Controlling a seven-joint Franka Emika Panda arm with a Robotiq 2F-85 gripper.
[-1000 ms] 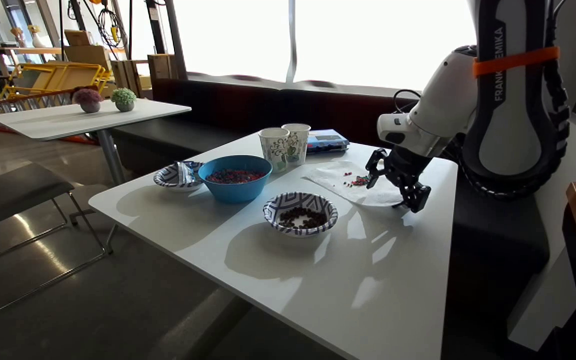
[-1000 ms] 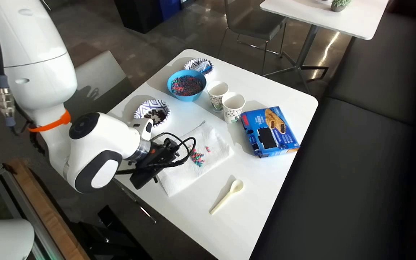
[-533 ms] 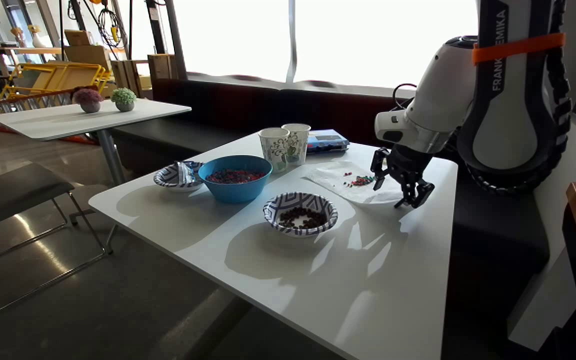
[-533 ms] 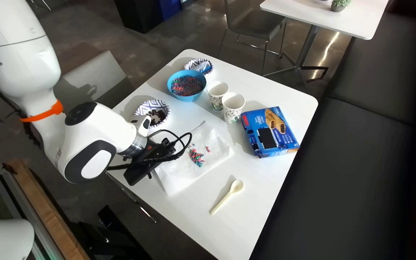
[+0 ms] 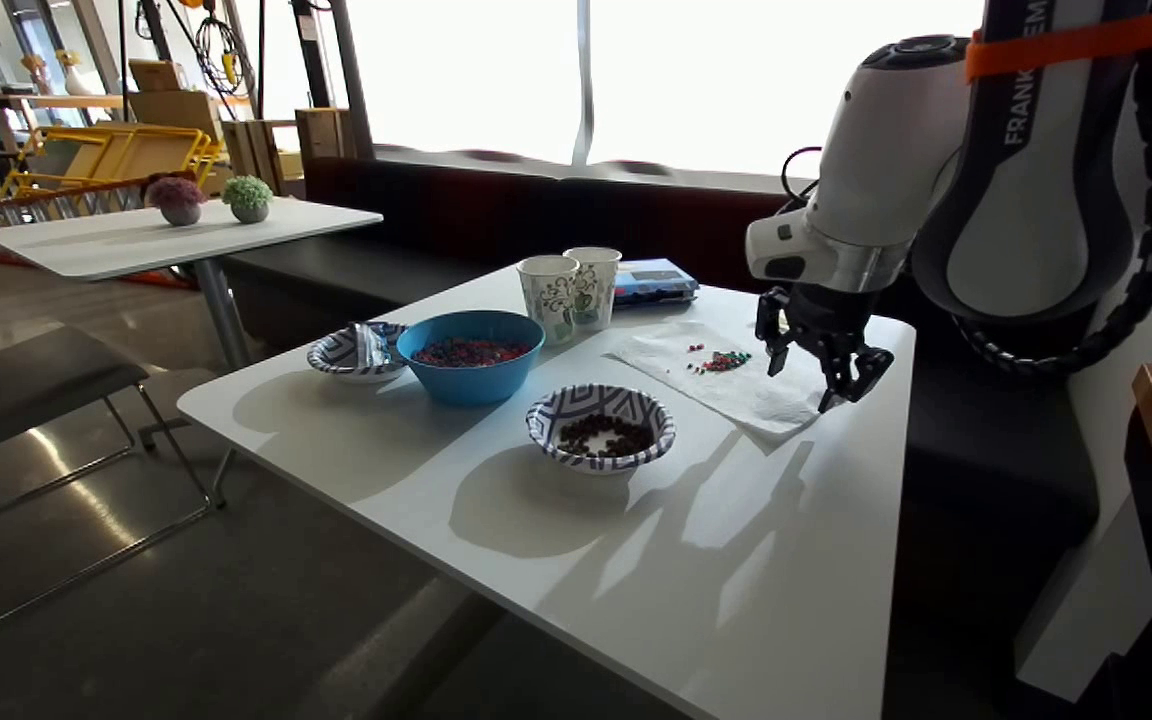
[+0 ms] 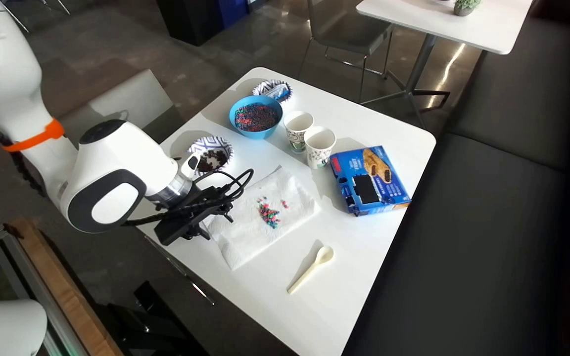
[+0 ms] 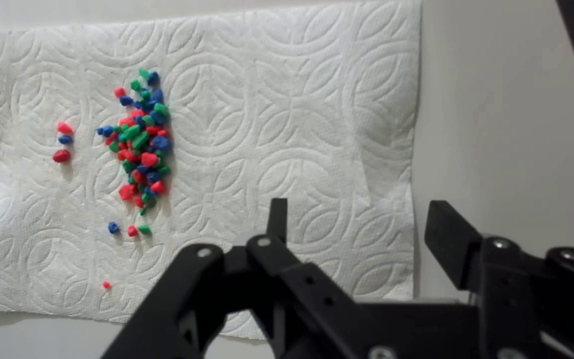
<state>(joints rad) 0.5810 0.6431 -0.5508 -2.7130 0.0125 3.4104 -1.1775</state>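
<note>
One pincer (image 7: 359, 222), one paper towel (image 7: 247, 124).

A pedestal table (image 6: 458, 27) and dark bench seating (image 6: 488, 222) (along bright windows (image 5: 466, 80)) suggest a café-style break area.

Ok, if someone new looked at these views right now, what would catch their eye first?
Probably the little heap of red, green and blue bits on the white paper towel, with the open tool hanging near the towel's edge. Next, the bright blue bowl holding similar bits, beside two paper cups. The blue box across the cups from the bowl stands out too.
</note>
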